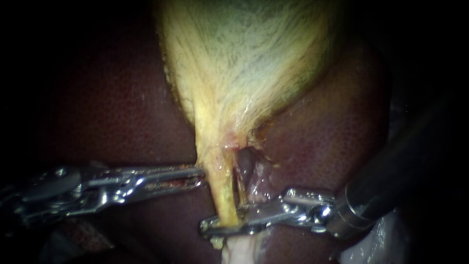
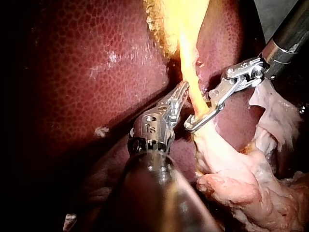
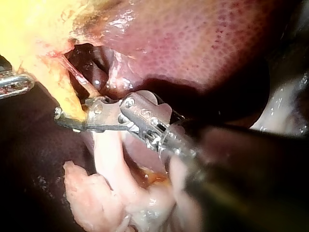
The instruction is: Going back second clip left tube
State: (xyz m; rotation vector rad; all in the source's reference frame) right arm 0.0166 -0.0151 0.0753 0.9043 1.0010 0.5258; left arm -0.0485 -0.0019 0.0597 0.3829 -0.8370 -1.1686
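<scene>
Left tube [image 1: 221, 193] is clamped from both sides by right instrument's [image 1: 209, 228] nearly closed claw.

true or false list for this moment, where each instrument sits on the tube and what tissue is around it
1. The right instrument reaches the tube farther from the gallbladder than the left instrument does. True.
2. The two instruments touch each other. False: they are apart and come at the tube from opposite sides.
3. Dark red liver lies on both sides of the gallbladder. True.
4. The left instrument is well clear of the tube. False: its tip sits right at the tube's side.
</scene>
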